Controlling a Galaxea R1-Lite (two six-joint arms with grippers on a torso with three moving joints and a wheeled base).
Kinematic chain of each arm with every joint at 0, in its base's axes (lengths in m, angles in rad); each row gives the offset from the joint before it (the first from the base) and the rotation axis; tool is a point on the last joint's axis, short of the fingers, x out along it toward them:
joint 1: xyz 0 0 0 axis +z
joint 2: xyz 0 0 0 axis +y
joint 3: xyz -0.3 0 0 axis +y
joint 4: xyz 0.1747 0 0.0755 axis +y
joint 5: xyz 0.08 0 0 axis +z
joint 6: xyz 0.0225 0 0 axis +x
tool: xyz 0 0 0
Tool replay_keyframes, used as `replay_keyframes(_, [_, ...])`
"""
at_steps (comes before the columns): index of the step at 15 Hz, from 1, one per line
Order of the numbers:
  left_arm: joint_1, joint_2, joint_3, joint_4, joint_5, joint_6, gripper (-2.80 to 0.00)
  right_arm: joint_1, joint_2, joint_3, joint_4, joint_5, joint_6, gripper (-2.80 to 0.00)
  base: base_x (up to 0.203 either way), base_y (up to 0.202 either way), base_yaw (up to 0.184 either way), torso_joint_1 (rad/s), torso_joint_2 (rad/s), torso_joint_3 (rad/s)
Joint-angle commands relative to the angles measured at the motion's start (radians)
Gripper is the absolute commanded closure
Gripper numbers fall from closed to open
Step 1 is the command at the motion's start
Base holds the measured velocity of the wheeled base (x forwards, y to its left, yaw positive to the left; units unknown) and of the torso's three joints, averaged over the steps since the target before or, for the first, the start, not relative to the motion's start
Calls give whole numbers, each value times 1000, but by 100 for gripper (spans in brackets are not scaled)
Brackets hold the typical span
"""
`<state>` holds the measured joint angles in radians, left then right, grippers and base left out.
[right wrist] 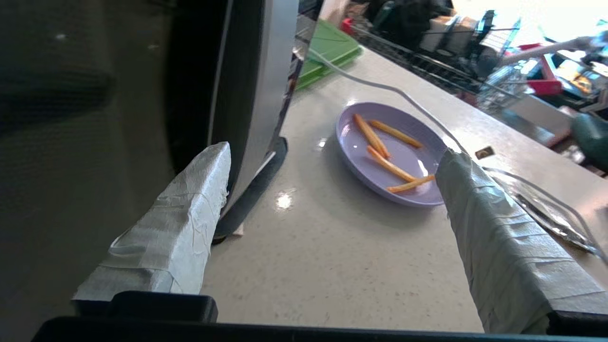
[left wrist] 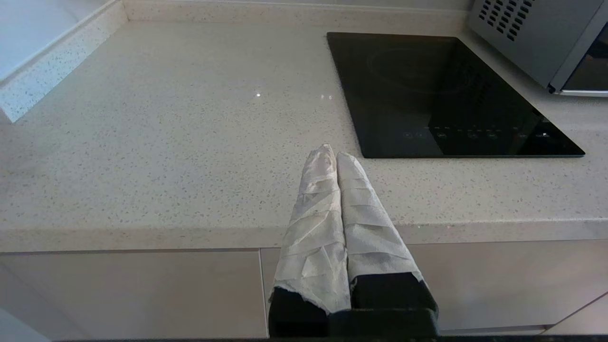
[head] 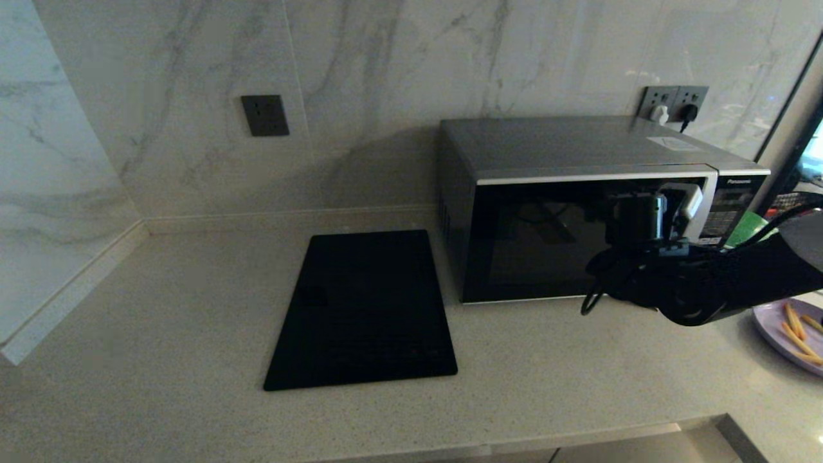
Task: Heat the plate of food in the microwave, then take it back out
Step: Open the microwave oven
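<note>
The silver-grey Panasonic microwave (head: 578,193) stands at the back right with its dark glass door closed. My right gripper (head: 675,206) is up against the door's right side, near the silver handle strip (right wrist: 256,95). That gripper (right wrist: 335,152) is open and holds nothing; one taped finger (right wrist: 199,190) lies by the door edge. The lavender plate of food (right wrist: 394,156) with a few orange fry sticks sits on the counter right of the microwave, also at the head view's right edge as the plate (head: 787,331). My left gripper (left wrist: 335,154) is shut and empty, at the counter's front edge.
A flat black cooktop panel (head: 363,308) is set into the counter left of the microwave. A green board (right wrist: 332,47) lies behind the plate, and a pale cable (right wrist: 403,95) runs across the counter past it. Wall sockets (head: 672,103) sit behind the microwave.
</note>
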<state>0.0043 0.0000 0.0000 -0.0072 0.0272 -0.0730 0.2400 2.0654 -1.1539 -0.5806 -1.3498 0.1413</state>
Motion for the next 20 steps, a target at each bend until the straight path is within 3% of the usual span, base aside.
replay_keyframes(1, [0,2,0,0,0,-1,0,-1,37,-32,-4,-34,0,-280,0,0,0,0,0,0])
replay_keyframes(5, [0,2,0,0,0,-1,0,-6,62,-60,-4,-67,0,-280,0,0,0,0,0,0])
replay_keyframes(20, [0,2,0,0,2,-1,0,-92,177,-211,-4,-70,-19,-280,0,0,0,0,0,0])
